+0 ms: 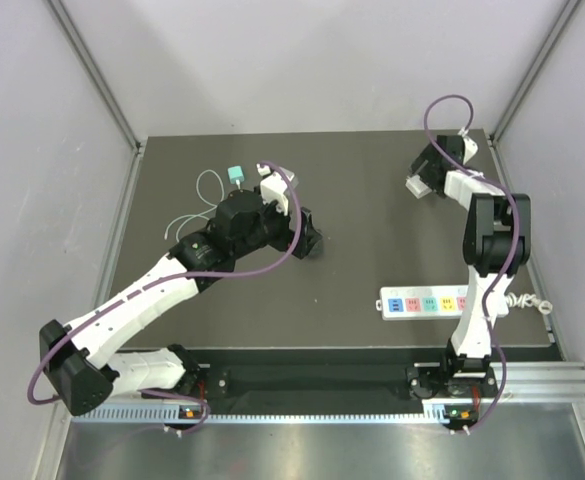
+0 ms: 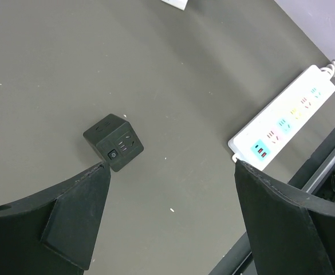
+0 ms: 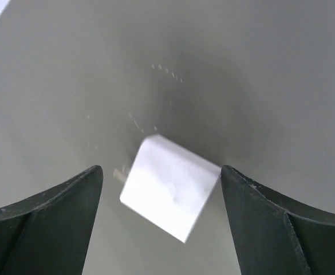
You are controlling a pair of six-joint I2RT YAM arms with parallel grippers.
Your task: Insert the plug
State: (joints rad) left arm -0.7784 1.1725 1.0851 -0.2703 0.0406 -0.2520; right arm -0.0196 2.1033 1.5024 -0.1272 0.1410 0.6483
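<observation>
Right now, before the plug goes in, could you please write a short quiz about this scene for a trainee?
1. True or false: the left gripper is open, and the black cube socket lies apart from it.
2. Fill in: in the top view, the teal plug lies near the ____ arm.
3. What lies between the open fingers of the right gripper? A) the teal plug B) a white block C) the black cube socket

Key: 1 true; 2 left; 3 B.
</observation>
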